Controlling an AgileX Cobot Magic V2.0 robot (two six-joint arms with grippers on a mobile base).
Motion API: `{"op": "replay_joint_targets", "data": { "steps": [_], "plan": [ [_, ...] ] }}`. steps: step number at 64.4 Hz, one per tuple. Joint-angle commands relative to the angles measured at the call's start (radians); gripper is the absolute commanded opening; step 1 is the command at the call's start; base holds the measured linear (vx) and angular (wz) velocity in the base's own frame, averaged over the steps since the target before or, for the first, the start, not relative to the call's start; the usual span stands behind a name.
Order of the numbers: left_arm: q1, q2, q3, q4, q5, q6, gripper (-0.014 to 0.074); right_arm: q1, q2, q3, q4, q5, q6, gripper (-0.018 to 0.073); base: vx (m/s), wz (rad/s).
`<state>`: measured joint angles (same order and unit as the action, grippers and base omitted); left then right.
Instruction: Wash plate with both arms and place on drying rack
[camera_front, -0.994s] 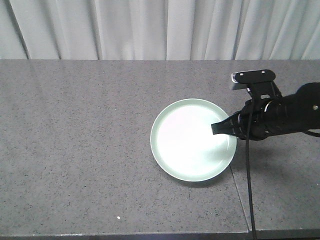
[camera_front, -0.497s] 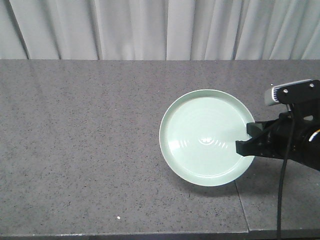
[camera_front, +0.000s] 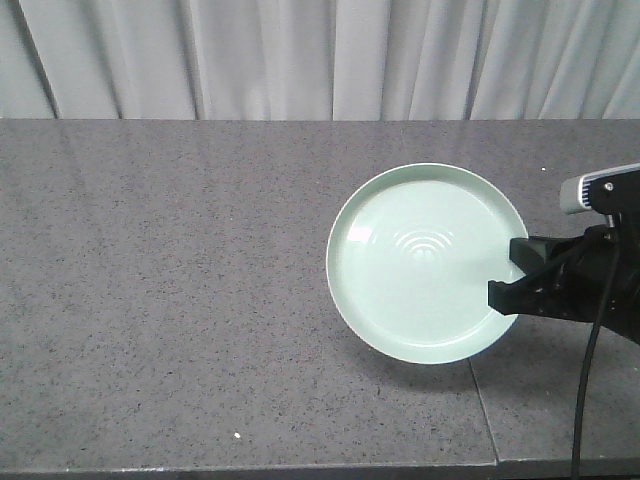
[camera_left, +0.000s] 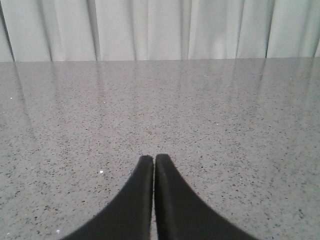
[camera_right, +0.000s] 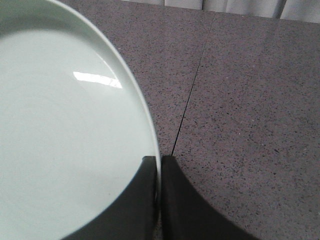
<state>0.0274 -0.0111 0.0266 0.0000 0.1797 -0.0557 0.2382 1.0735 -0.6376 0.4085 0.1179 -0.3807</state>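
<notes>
- Plate (camera_front: 425, 262): round, pale mint-green, low upturned rim. It was located right of centre over the counter and held tilted, with a shadow under its near edge.
- Right gripper (camera_front: 510, 278): black, and entered from the right. Its fingers (camera_right: 145, 200) were clamped on the plate's right rim, one on the inner face and one outside.
- Left gripper (camera_left: 153, 160): black, pointed tips pressed together with nothing between them. It sat low over bare counter and was seen in its own wrist view only.
- Camera module (camera_front: 600, 190): white-grey, on the right arm, at the far right.
- Cable (camera_front: 588, 390): black, hanging from the right arm.
- Counter (camera_front: 180, 300): grey speckled stone.
- Seam (camera_front: 485, 420): ran near to far, right of centre.
- Curtain (camera_front: 300, 60): pale and pleated, along the far edge.
</notes>
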Motion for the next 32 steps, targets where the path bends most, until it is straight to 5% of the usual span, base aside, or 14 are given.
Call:
{"op": "replay_joint_targets", "data": {
  "steps": [1, 32],
  "plan": [
    [0.001, -0.016, 0.015, -0.007, -0.071, -0.004, -0.0005, -0.004, -0.02, -0.026, 0.004, -0.077, -0.004, -0.0009, 0.0, 0.0],
    [0.001, -0.016, 0.015, -0.007, -0.071, -0.004, -0.0005, -0.004, -0.02, -0.026, 0.004, -0.077, -0.004, -0.0009, 0.0, 0.0]
  ]
}}
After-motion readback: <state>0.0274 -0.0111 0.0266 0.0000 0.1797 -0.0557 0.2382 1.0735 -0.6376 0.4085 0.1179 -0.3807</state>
